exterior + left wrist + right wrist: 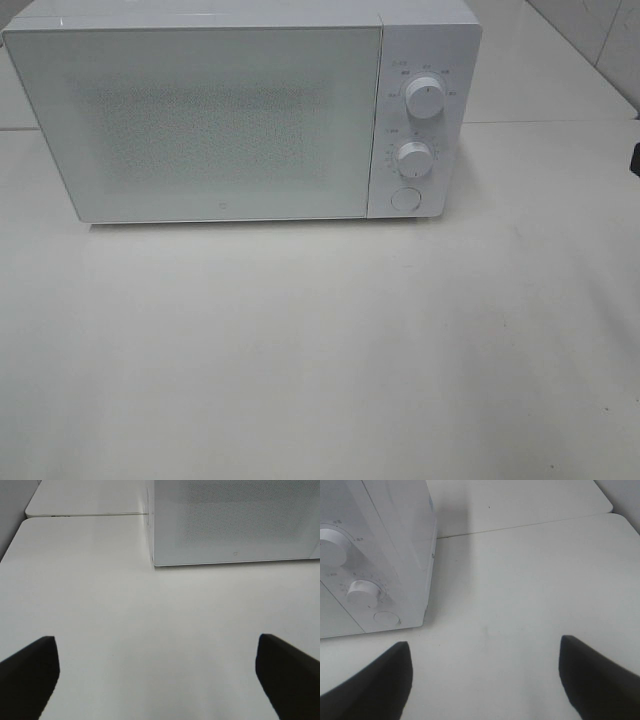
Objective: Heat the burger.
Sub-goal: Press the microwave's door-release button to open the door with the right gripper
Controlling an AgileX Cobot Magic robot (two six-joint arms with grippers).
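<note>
Left gripper (156, 645): its 2 dark fingers (30, 675) are spread wide with nothing between them, only bare white table (150, 620) beneath. Ahead of it and off to one side stands a white microwave (235, 520), well apart from the fingers. Its door (240, 515), a pale panel with a fine dotted mesh, is closed. Farther on, beyond the microwave's near corner, a seam marks where a 2nd table (85, 500) butts against the 1st.

Right gripper (485, 647): its 2 dark fingers (375, 680) are also spread wide and hold nothing, over bare table. Ahead and to one side, near one finger but not touching it, is the microwave's control end. Nearest the gripper is a round button (386, 618), then the lower dial (364, 592), then the upper dial (330, 552), which is partly cut off by the frame edge. Past the microwave the table seam runs across.

High view: only a small dark tip of the right gripper shows, at the right edge. The microwave (200, 120) sits at the far side of the table (320, 350), door (200, 130) shut, with the upper dial (426, 100), lower dial (413, 157) and button (405, 198) stacked down its right-hand panel.

The burger appears in none of the 3 views. The door's mesh is too opaque to tell whether anything is inside.
</note>
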